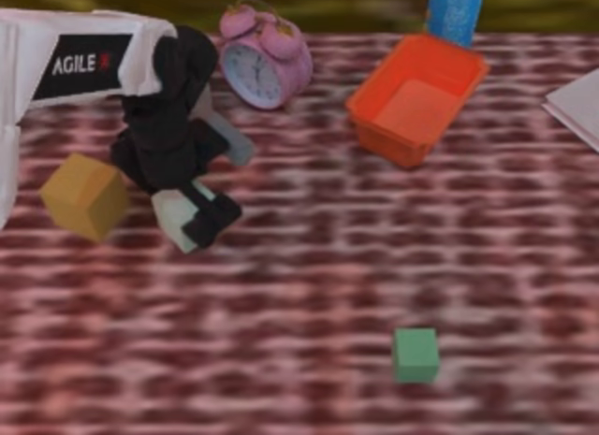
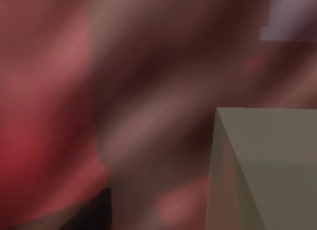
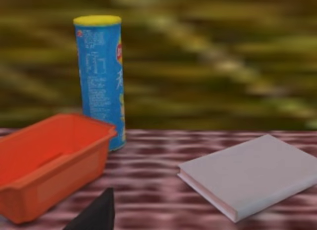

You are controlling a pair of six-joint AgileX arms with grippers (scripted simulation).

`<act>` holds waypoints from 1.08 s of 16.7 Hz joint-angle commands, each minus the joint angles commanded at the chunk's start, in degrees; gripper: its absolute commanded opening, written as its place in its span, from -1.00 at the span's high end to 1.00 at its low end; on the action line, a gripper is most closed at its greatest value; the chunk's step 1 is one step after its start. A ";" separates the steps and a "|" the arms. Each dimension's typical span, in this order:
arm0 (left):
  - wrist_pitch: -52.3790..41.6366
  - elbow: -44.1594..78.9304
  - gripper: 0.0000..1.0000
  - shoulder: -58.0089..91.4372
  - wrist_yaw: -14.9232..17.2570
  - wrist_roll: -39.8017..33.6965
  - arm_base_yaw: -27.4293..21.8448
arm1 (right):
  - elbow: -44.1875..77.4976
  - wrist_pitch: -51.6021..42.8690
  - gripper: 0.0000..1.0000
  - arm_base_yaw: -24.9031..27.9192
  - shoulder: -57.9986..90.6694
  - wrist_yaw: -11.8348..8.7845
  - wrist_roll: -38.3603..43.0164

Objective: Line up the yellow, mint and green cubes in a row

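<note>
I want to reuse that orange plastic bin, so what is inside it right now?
Nothing shows inside the orange plastic bin: the top view shows its bare floor. In the right wrist view its near wall hides the floor.

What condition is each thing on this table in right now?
Mustard-yellow matte cube: loose, on the table's left.
Pale mint matte cube: under the left hand.
Small green matte cube: alone, untouched.
Orange plastic tub: upright, empty.
Pink alarm clock: standing.
</note>
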 joint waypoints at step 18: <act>0.00 0.00 1.00 0.00 0.00 0.00 0.00 | 0.00 0.00 -1.00 0.00 0.00 0.00 0.00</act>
